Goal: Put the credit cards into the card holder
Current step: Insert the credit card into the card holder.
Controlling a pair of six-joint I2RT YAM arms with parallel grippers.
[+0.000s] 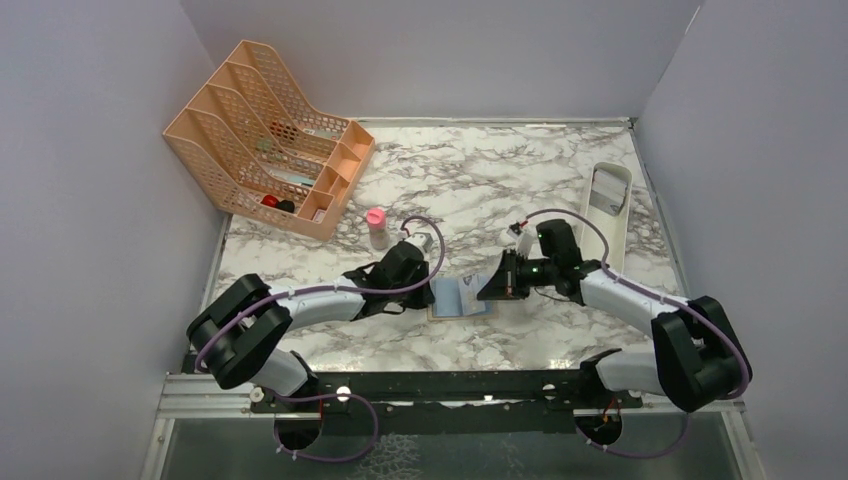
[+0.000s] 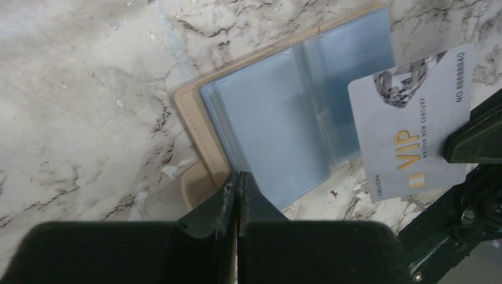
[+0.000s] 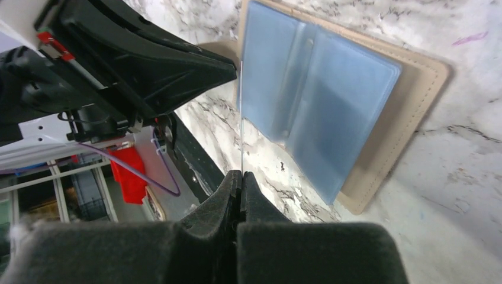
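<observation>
On the silvery-white plastic card (image 2: 408,118) pinched in my right gripper (image 3: 241,177) I read gold "VIP", "MAISON NEW CENTURY" and, at its corner, "NO.8888840"; the small name is illegible.

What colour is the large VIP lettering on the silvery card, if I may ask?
Gold, on the thin silvery rectangular card; the left wrist view shows it best.

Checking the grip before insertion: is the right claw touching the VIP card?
Touching. The left wrist view shows the right claw clamped on the card's right edge, with no gap.
</observation>
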